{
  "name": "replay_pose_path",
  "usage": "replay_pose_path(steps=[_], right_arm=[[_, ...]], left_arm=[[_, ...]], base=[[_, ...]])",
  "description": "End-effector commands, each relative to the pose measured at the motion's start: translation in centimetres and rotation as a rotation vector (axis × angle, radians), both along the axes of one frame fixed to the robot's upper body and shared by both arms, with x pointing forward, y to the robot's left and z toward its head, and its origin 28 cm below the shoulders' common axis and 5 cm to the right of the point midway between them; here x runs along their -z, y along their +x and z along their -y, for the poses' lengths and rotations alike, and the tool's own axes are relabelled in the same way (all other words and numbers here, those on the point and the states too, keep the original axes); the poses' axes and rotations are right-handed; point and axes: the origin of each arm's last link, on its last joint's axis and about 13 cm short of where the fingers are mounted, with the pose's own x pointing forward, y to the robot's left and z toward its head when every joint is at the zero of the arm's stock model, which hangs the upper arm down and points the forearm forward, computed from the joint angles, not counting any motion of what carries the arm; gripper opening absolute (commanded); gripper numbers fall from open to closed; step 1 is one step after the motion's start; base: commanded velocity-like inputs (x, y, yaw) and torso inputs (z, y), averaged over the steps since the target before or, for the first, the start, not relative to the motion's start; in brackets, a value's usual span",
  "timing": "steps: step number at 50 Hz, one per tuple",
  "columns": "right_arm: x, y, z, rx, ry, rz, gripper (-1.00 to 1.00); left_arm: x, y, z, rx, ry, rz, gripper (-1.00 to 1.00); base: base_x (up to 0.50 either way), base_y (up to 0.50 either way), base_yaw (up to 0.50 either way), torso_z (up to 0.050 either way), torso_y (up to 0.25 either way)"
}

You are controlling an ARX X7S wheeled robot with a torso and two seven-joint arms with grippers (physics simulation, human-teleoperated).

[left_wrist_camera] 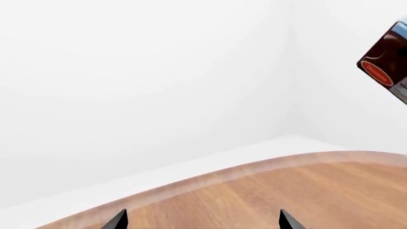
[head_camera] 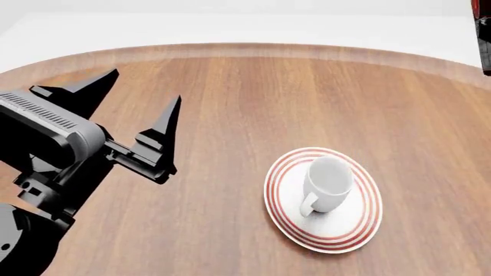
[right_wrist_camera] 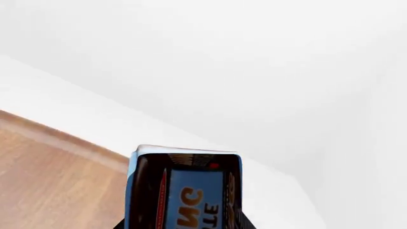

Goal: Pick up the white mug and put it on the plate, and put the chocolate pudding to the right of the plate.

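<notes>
Black and angular, the left gripper (head_camera: 142,115) hovers over the left part of the round wooden table (head_camera: 230,98), its two pointed fingers (head_camera: 167,115) spread wide with nothing between them. In the left wrist view only the two dark fingertips (left_wrist_camera: 117,220) show, apart, above bare wood.

On the right side, the right gripper barely shows in its own wrist view: a sliver of dark at the picture's lower edge beside the small rectangular chocolate pudding carton (right_wrist_camera: 183,188). The carton takes up the lower middle of that view and seems held there, though the fingers themselves are hidden, so how far they are closed cannot be told. Its face is light blue with brown sides and a pale edge; orange letters reading "NC" and white letters "LE" are all that can be made out. The left wrist view catches the same carton (left_wrist_camera: 389,62) up in the air against the white wall, with a red oval label, its writing too small to read.

Right of the table's centre lies the round white plate with concentric red rings (head_camera: 360,221). On it stands the plain glossy white ceramic mug (head_camera: 328,183), upright, handle towards the robot.
</notes>
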Motion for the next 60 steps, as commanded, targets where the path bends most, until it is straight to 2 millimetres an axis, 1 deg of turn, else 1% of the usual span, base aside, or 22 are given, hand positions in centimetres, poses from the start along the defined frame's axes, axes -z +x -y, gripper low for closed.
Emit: replay_pose_path(steps=[1, 8, 12, 18, 20, 21, 25, 27, 30, 34, 35, 37, 38, 39, 44, 50, 53, 54, 55, 60], right_arm=[[-2.6, 2.2, 1.0, -0.047, -0.038, -0.105, -1.0], [-3.3, 3.7, 1.4, -0.004, 0.026, -0.087, -1.0], [-3.5, 4.7, 1.9, 0.067, 0.094, -0.063, -1.0], [-2.8, 6.0, 2.3, 0.108, 0.114, -0.089, -1.0], [-2.6, 6.5, 2.6, 0.163, 0.189, -0.073, -1.0], [-2.5, 6.7, 2.7, 0.169, 0.162, -0.089, -1.0], [-2.0, 6.8, 3.1, 0.192, 0.124, -0.137, -1.0], [-1.8, 6.9, 3.2, 0.186, 0.137, -0.15, -1.0], [-1.1, 7.0, 3.3, 0.176, 0.117, -0.207, -1.0], [-0.7, 7.1, 3.5, 0.191, 0.161, -0.216, -1.0], [-0.5, 7.0, 3.5, 0.187, 0.149, -0.233, -1.0], [0.2, 7.1, 3.6, 0.178, 0.156, -0.254, -1.0], [0.4, 7.1, 3.6, 0.178, 0.131, -0.277, -1.0], [0.8, 7.1, 3.5, 0.177, 0.149, -0.28, -1.0], [2.3, 6.9, 3.5, 0.146, 0.101, -0.363, -1.0], [3.3, 6.4, 3.6, 0.095, 0.076, -0.417, -1.0], [4.2, 6.3, 3.7, 0.082, 0.077, -0.444, -1.0], [4.4, 6.3, 3.7, 0.079, 0.075, -0.449, -1.0], [4.3, 6.5, 3.8, 0.083, 0.119, -0.422, -1.0], [4.6, 6.2, 3.9, 0.082, 0.114, -0.438, -1.0]], left_arm=[[-0.3, 0.1, 0.4, 0.039, -0.007, 0.029, 1.0], [-0.3, 0.1, 0.4, 0.039, -0.007, 0.029, 1.0], [-0.3, 0.1, 0.5, 0.041, -0.006, 0.028, 1.0], [-0.3, 0.1, 0.6, 0.043, -0.003, 0.027, 1.0], [-0.3, 0.1, 0.6, 0.044, -0.003, 0.028, 1.0], [-0.3, 0.1, 0.6, 0.044, -0.001, 0.027, 1.0], [-0.2, 0.1, 0.6, 0.044, -0.003, 0.024, 1.0], [-0.2, 0.1, 0.6, 0.046, -0.002, 0.026, 1.0], [-0.3, 0.1, 0.6, 0.044, -0.002, 0.024, 1.0], [-0.2, 0.1, 0.6, 0.047, -0.001, 0.024, 1.0], [-0.2, 0.1, 0.6, 0.047, -0.001, 0.023, 1.0], [-0.2, 0.1, 0.7, 0.048, -0.001, 0.022, 1.0], [-0.2, 0.1, 0.7, 0.048, 0.0, 0.022, 1.0], [-0.3, 0.2, 0.7, 0.05, 0.0, 0.023, 1.0], [-0.2, 0.2, 0.7, 0.05, 0.001, 0.021, 1.0], [-0.1, 0.2, 0.7, 0.051, 0.001, 0.021, 1.0], [-0.2, 0.2, 0.7, 0.05, 0.001, 0.021, 1.0], [-0.2, 0.2, 0.7, 0.05, 0.001, 0.021, 1.0], [-0.2, 0.2, 0.7, 0.049, 0.001, 0.021, 1.0], [-0.2, 0.3, 0.7, 0.048, -0.001, 0.019, 1.0]], base=[[0.0, 0.0, 0.0, 0.0, 0.0], [0.0, 0.0, 0.0, 0.0, 0.0], [0.0, 0.0, 0.0, 0.0, 0.0], [0.0, 0.0, 0.0, 0.0, 0.0], [0.0, 0.0, 0.0, 0.0, 0.0], [0.0, 0.0, 0.0, 0.0, 0.0], [0.0, 0.0, 0.0, 0.0, 0.0], [0.0, 0.0, 0.0, 0.0, 0.0], [0.0, 0.0, 0.0, 0.0, 0.0], [0.0, 0.0, 0.0, 0.0, 0.0], [0.0, 0.0, 0.0, 0.0, 0.0], [0.0, 0.0, 0.0, 0.0, 0.0], [0.0, 0.0, 0.0, 0.0, 0.0], [0.0, 0.0, 0.0, 0.0, 0.0], [0.0, 0.0, 0.0, 0.0, 0.0], [0.0, 0.0, 0.0, 0.0, 0.0], [0.0, 0.0, 0.0, 0.0, 0.0], [0.0, 0.0, 0.0, 0.0, 0.0], [0.0, 0.0, 0.0, 0.0, 0.0], [0.0, 0.0, 0.0, 0.0, 0.0]])
